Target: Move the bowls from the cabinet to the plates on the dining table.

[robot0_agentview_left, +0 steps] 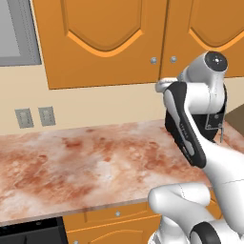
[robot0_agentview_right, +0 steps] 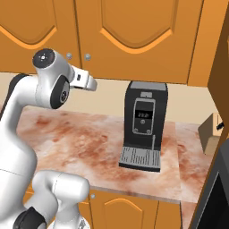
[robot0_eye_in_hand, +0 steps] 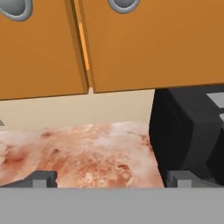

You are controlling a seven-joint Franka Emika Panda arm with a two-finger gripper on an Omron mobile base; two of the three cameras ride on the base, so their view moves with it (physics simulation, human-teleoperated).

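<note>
**Closed cabinet, open gripper**

Left base view: the arm (robot0_agentview_left: 190,124) rises before the shut cabinet (robot0_agentview_left: 109,43).

Right base view: a coffee machine (robot0_agentview_right: 143,125) stands close; a swing could strike it.

Hand view: the gripper (robot0_eye_in_hand: 109,180) is spread open below two knobs (robot0_eye_in_hand: 124,4). Bowls presumably inside.

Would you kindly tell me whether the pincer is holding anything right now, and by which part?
Nothing is held: the pincer is open and empty, facing the closed cabinet doors above the counter.
</note>
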